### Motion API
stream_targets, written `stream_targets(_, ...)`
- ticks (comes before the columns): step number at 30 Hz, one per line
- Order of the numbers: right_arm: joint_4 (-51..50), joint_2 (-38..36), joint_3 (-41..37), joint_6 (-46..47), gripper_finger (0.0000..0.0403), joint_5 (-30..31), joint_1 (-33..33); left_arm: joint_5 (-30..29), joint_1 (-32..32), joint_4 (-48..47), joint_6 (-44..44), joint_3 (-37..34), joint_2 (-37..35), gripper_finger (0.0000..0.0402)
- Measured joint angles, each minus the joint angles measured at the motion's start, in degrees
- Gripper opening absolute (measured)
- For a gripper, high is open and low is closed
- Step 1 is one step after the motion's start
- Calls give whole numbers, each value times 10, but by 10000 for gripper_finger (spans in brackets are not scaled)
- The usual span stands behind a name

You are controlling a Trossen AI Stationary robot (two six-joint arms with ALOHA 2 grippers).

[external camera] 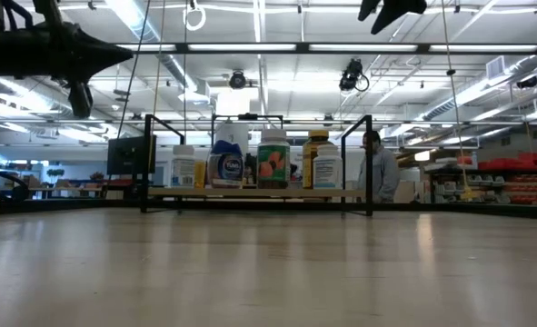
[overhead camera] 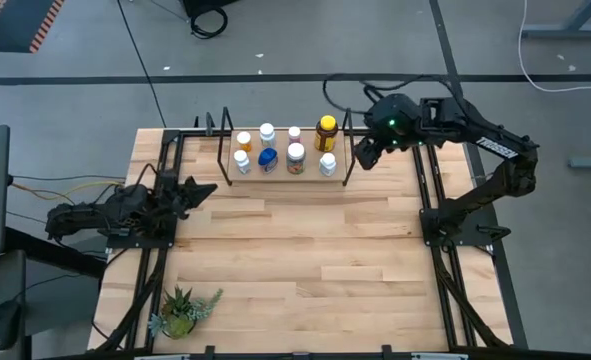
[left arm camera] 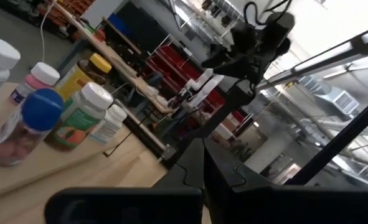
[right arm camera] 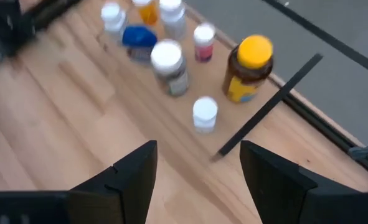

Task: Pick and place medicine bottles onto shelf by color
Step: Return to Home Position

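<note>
The medicine bottles stand upright in two rows on the shelf [overhead camera: 285, 176], a wooden plank with black wire ends at the table's far side. Among them are an amber bottle with a yellow cap [overhead camera: 326, 131], a blue-capped bottle [overhead camera: 267, 158] and a small white one [overhead camera: 328, 164]. My right gripper [overhead camera: 363, 155] hovers open above the shelf's right end; in its wrist view [right arm camera: 199, 180] the small white bottle [right arm camera: 205, 114] and the amber bottle [right arm camera: 248, 70] stand ahead of the fingers. My left gripper [overhead camera: 203, 190] is shut, raised at the table's left side, holding nothing [left arm camera: 199, 149].
A small potted green plant [overhead camera: 183, 312] stands at the near left corner of the table. Black frame rails [overhead camera: 430, 200] run along the table's left and right sides. Bare wooden tabletop [overhead camera: 305, 255] stretches between the shelf and the near edge. A person [external camera: 377, 168] is in the room behind.
</note>
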Motion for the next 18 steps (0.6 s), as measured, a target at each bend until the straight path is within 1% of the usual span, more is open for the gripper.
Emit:
stream_targets(3, -21, 4, -4, -10, 235, 3, 17, 0, 0, -25, 1, 0, 0, 3)
stream_targets(7, -20, -7, -24, -14, 235, 48, 41, 12, 0, -74, -2, 0, 1, 14)
stream_targets(11, 7, -37, -63, 21, 233, 61, 53, 14, 0, -89, 6, 0, 1, 15)
stream_targets(14, 52, -76, -124, 77, 222, 61, 69, 13, 0, -93, 8, 0, 1, 5)
stream_targets(18, 135, -136, -239, 155, 198, 41, 105, 14, 0, -129, 38, 0, 1, 8)
